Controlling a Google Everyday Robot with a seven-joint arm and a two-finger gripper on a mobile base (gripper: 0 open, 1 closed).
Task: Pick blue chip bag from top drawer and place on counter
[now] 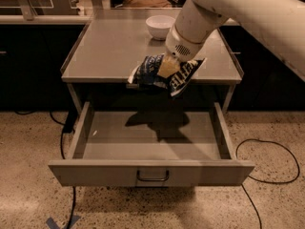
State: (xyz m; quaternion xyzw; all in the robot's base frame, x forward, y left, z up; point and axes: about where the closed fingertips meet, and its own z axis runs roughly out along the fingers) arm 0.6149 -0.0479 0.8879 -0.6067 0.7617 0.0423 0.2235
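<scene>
The tool (167,67) is pinching the blue chip bag (151,72) near its middle. The crumpled foil bulges out at 3 and 9 o'clock of the grip. The bag hangs in the air over the 6 o'clock edge of the counter (109,51), partly above the counter and partly above the open top drawer (95,173). It looks clear of both. The drawer holds nothing but the bag's shadow, so the pick looks done and the carry to the counter is the step in hand.

The next move calls for taking the bag toward 12 o'clock until all of it is over bare counter, then lowering it and releasing. The white bowl (159,26) sits at 12 o'clock of the bag, near the counter's back edge. The put-down should stop short of it, and the free space toward 10 o'clock looks the safer place.
</scene>
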